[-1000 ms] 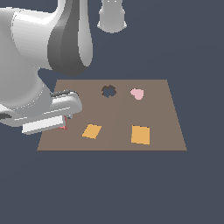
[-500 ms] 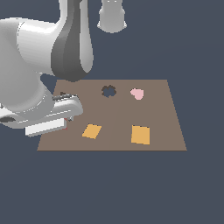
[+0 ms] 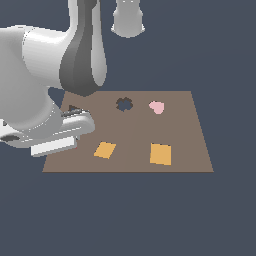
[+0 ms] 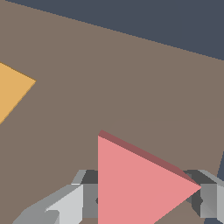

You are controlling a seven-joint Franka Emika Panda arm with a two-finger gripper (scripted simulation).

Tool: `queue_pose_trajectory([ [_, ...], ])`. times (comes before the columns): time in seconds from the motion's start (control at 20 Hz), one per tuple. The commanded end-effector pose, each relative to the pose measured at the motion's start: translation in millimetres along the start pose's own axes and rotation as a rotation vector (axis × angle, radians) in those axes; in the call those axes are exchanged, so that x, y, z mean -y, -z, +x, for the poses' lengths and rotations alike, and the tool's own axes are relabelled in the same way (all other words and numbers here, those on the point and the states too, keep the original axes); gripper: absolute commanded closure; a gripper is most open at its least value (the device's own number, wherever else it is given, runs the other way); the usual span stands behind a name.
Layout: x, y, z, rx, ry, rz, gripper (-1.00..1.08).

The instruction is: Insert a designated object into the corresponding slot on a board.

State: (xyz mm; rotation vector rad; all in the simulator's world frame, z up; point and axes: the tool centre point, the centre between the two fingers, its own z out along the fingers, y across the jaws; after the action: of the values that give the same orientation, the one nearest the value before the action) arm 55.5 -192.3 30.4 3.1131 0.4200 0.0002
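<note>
In the wrist view my gripper point(image 4: 142, 199) is shut on the salmon-pink triangle point(image 4: 135, 181), one grey finger point(image 4: 65, 205) on each side of it. The piece hangs just over the brown board point(image 4: 131, 87). In the exterior view my hand point(image 3: 60, 131) hovers over the board's point(image 3: 185, 130) left part and hides both the triangle and the fingers. A small dark corner that looks like the triangular slot point(image 3: 73, 108) peeks out beside the arm, just beyond the hand; most of it is covered.
A dark flower-shaped hole point(image 3: 124, 104) and a pale pink heart-like piece point(image 3: 157, 107) lie along the board's far side. Two orange squares point(image 3: 105, 149) point(image 3: 160, 153) lie near its front; one orange piece point(image 4: 11, 94) shows in the wrist view. The arm's base point(image 3: 129, 17) stands behind the board.
The arm's upper link has swung toward the exterior view's right and the hand has shifted slightly that way. The pink tip under the hand no longer shows.
</note>
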Motion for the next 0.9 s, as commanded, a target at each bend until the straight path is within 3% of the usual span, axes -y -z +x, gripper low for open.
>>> queue_pose_trajectory([
  [0.0, 0.4, -0.5, 0.1, 0.000, 0.001, 0.000, 1.08],
  [0.45, -0.6, 0.2, -1.8, 0.000, -0.021, 0.000, 1.08],
  [0.85, -5.0, 1.2, -13.5, 0.000, -0.145, 0.000, 1.08],
])
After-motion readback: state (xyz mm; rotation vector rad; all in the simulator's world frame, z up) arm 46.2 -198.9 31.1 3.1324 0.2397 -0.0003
